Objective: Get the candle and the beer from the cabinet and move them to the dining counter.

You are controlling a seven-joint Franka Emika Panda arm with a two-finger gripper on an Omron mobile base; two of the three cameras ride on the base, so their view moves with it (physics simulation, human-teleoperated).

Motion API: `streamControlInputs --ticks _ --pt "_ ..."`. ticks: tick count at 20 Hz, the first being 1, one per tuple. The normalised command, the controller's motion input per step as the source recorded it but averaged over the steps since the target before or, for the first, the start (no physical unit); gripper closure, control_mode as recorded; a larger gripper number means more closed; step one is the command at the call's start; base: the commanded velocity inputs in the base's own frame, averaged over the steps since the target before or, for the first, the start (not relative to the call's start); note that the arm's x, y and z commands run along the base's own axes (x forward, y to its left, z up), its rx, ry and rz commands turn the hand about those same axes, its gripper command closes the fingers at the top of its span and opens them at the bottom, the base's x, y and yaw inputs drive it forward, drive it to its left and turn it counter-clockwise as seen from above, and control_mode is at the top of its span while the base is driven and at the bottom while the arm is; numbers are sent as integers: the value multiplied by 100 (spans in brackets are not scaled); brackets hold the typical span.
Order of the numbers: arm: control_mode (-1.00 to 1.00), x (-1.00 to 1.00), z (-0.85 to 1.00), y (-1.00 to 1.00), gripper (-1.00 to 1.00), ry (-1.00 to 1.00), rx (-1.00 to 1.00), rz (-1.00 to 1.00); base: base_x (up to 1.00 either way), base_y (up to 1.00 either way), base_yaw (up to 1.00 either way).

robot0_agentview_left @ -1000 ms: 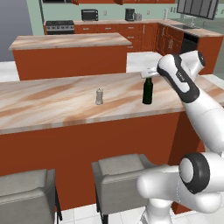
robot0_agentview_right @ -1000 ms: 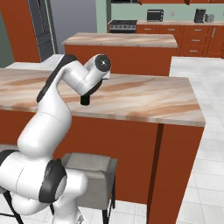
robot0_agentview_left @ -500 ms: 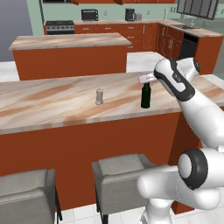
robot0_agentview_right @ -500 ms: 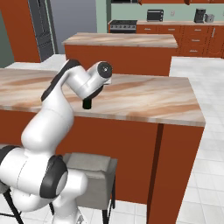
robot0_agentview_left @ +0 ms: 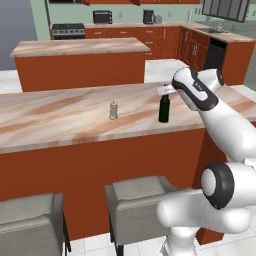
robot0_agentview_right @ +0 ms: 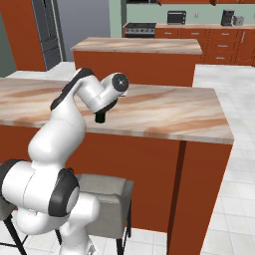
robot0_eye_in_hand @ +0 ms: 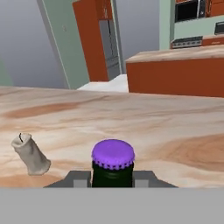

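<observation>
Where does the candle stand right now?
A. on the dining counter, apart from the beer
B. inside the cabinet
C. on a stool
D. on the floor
A: the candle stands upright on the dining counter, with bare stone between it and the beer.

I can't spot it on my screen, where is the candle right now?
The candle stands on the dining counter in the left base view, to the left of the beer; in the hand view it appears at lower left.
</observation>
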Motion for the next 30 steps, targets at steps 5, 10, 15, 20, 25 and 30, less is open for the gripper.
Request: streamControlInputs --ticks 5,10,15,20,25,30 --pt "-100 40 -2 1 100 -1 -1 0 0 0 0" --pt "-100 45 -2 0 100 0 -1 0 0 0 0" --pt "-100 25 -6 2 100 0 -3 0 0 0 0" --pt "-100 11 -9 6 100 0 -7 0 0 0 0" --pt "-100 0 -6 0 100 0 -2 0 0 0 0" --pt "-100 0 -18 0 100 -2 0 0 0 0 0"
